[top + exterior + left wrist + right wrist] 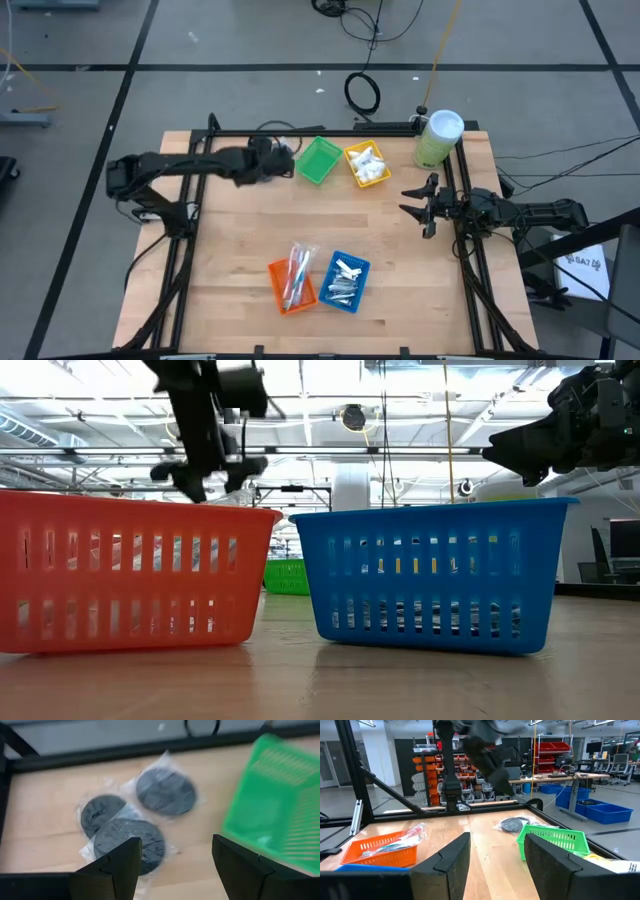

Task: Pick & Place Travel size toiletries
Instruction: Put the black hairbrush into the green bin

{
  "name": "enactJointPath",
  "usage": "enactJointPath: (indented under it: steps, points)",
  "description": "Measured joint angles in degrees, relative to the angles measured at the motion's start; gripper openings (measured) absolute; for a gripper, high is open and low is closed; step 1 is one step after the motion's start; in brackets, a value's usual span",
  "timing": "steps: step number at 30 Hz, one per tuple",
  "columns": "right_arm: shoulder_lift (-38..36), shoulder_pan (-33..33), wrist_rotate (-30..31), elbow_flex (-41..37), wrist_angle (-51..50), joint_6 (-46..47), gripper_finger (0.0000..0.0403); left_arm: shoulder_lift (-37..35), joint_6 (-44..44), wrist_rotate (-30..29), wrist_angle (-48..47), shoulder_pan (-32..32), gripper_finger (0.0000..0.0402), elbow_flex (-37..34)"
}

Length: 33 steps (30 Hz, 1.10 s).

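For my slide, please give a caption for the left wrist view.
Open left tool above three wrapped dark discs beside the green tray.

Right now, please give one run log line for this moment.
left gripper: jaws open above dark discs | green tray: empty | right gripper: open, waiting

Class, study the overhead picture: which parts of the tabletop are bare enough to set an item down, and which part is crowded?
Bare wood lies between the green tray and the orange tray, and along the near edge. The far edge is crowded: left gripper, wrapped discs, green and yellow trays, canister.
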Motion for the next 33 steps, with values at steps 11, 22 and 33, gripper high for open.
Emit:
enactJointPath:
  steps: [11, 22, 33]
  points:
    - [0.0, 0.0, 0.0, 0.0, 0.0, 0.0, 0.0177, 5.9, 9.0, 15.9, 8.1, 13.0, 0.0239, -8.8]
    - [0.0, 0.0, 0.0, 0.0, 0.0, 0.0, 0.0175, 5.5, 7.8, 20.8, 20.5, 17.3, 0.0239, -19.7]
    - [0.0, 0.0, 0.0, 0.0, 0.0, 0.0, 0.0174, 5.6, 9.1, 22.0, 21.1, 15.3, 0.0153, -19.8]
